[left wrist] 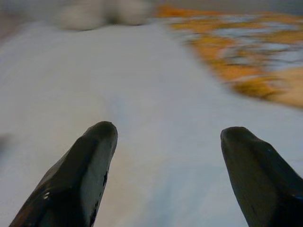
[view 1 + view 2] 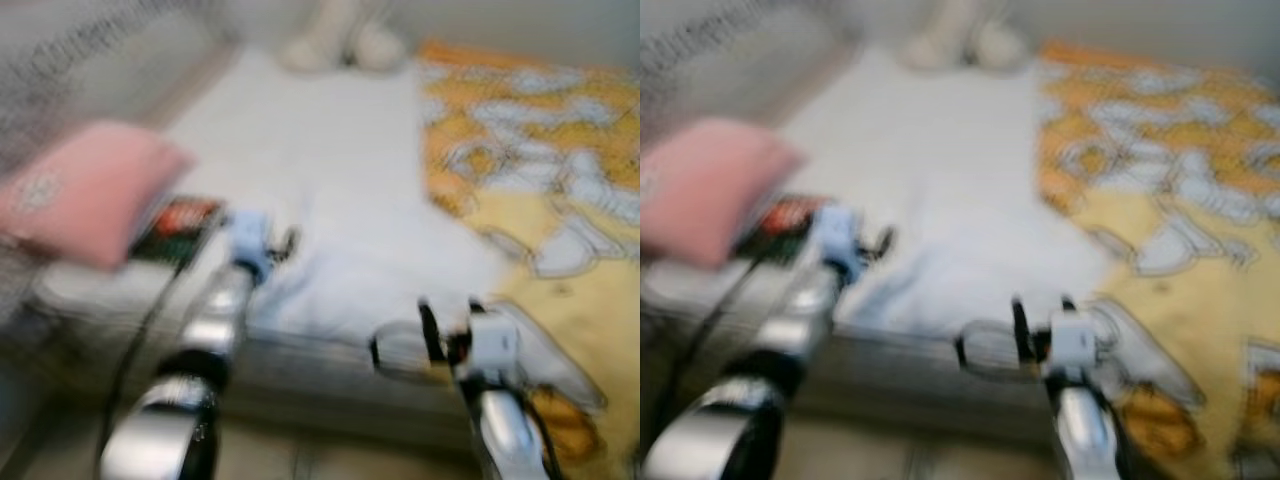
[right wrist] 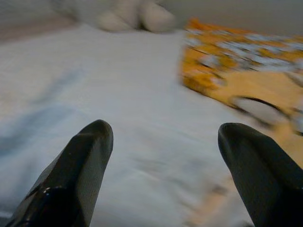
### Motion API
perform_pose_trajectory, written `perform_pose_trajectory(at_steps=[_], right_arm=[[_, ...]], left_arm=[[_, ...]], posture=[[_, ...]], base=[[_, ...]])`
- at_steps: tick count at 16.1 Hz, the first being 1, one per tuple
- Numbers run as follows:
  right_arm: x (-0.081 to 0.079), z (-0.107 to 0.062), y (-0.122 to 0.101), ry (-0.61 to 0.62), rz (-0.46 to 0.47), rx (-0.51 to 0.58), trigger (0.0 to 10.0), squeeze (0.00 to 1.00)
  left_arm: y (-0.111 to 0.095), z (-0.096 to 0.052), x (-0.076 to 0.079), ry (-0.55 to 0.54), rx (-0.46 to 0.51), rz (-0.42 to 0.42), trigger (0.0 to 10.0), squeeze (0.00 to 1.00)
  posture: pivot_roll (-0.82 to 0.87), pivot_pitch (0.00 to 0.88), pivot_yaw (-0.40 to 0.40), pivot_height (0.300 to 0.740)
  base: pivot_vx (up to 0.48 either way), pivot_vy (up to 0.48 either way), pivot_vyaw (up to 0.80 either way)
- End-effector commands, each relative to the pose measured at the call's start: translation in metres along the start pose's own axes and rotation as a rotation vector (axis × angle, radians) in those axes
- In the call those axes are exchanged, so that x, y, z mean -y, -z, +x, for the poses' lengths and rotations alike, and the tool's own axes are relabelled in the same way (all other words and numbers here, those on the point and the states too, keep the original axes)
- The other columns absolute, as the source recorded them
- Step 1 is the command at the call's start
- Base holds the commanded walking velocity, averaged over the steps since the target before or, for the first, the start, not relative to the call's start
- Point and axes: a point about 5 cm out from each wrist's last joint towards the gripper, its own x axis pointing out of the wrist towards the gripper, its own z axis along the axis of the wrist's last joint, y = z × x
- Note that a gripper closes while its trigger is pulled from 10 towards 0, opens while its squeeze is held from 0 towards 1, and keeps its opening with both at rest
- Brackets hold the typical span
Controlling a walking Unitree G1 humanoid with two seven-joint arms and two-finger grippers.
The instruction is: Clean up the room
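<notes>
Here, motion blur throughout. Bed point(image 2: 330, 190) with white sheet; yellow-orange patterned blanket point(image 2: 540, 170) over its right side. Pink pillow point(image 2: 85, 190) at the near left corner, a dark red-and-black flat item point(image 2: 178, 228) just beside it. Pale plush shape point(image 2: 340, 45) at the far edge. Left gripper point(image 1: 163, 142) over the sheet, fingers wide apart, holding nothing. Right gripper point(image 3: 163, 139) near the front edge, likewise spread and empty.

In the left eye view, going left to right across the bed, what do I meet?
Pink pillow → dark red-and-black flat item, too blurred to name → left gripper over the white sheet → right gripper → yellow and orange patterned blanket.
</notes>
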Motion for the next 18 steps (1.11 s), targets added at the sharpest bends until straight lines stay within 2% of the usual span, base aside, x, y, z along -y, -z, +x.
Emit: perform_pose_trajectory(at_steps=[1, 3, 4, 5, 6, 7, 8, 11, 13, 15, 16, 18], right_arm=[[0.004, -0.002, -0.002, 0.013, -0.024, -0.004, 10.0, 0.0], [0.005, -0.01, -0.001, 0.019, -0.013, -0.008, 10.0, 0.0], [0.006, -0.019, 0.001, 0.025, -0.009, -0.019, 10.0, 0.0], [0.007, -0.03, 0.003, 0.029, -0.006, -0.036, 10.0, 0.0], [0.007, -0.035, 0.003, 0.029, -0.006, -0.042, 10.0, 0.0], [0.006, -0.049, 0.003, 0.026, -0.009, -0.063, 10.0, 0.0], [0.007, -0.066, 0.002, 0.022, -0.017, -0.092, 10.0, 0.0], [0.006, -0.094, 0.001, 0.03, -0.016, -0.152, 10.0, 0.0], [0.006, -0.104, 0.0, 0.034, -0.013, -0.174, 10.0, 0.0], [0.003, -0.115, -0.001, 0.019, -0.01, -0.213, 10.0, 0.0], [0.002, -0.117, -0.003, 0.015, -0.01, -0.225, 10.0, 0.0], [0.003, -0.118, -0.004, 0.016, -0.011, -0.229, 10.0, 0.0]], left_arm=[[-0.005, 0.006, 0.013, 0.055, -0.008, 0.066, 10.0, 0.0], [-0.001, 0.008, 0.006, 0.01, -0.059, 0.087, 10.0, 0.0], [0.005, 0.008, -0.003, -0.037, -0.12, 0.104, 10.0, 0.0], [0.015, 0.005, -0.008, -0.058, -0.195, 0.103, 10.0, 0.0], [0.02, 0.004, -0.008, -0.057, -0.226, 0.094, 10.0, 0.0], [0.032, 0.0, -0.005, -0.053, -0.282, 0.059, 10.0, 0.0], [0.047, -0.005, 0.008, -0.011, -0.335, 0.028, 10.0, 0.0], [0.063, -0.011, 0.04, 0.065, -0.356, 0.002, 10.0, 0.0], [0.064, -0.011, 0.045, 0.044, -0.34, 0.008, 10.0, 0.0], [0.072, -0.015, 0.038, -0.053, -0.373, 0.027, 10.0, 0.0], [0.082, -0.022, 0.032, -0.104, -0.412, 0.033, 10.0, 0.0], [0.097, -0.033, 0.038, -0.074, -0.449, 0.015, 10.0, 0.0]], posture=[[-0.08, 0.0, 0.029, 0.74], [-0.1, 0.0, 0.034, 0.74], [-0.12, 0.0, 0.034, 0.74], [-0.14, 0.033, 0.029, 0.74], [-0.15, 0.045, 0.026, 0.74], [-0.18, 0.102, 0.013, 0.74], [-0.21, 0.143, 0.0, 0.74], [-0.24, 0.229, -0.018, 0.74], [-0.25, 0.255, -0.025, 0.74], [-0.27, 0.282, -0.039, 0.74], [-0.27, 0.286, -0.04, 0.74], [-0.27, 0.283, -0.039, 0.74]], base=[[0.0, 0.0, -0.76], [0.0, 0.0, -0.75], [0.0, 0.0, 0.0], [0.0, 0.0, 0.0], [0.0, 0.0, 0.0], [0.0, 0.0, 0.0], [0.0, 0.0, 0.0], [0.0, 0.0, 0.0], [0.0, 0.0, 0.0], [0.0, 0.0, 0.0], [0.0, 0.0, 0.0], [0.0, 0.0, 0.0]])
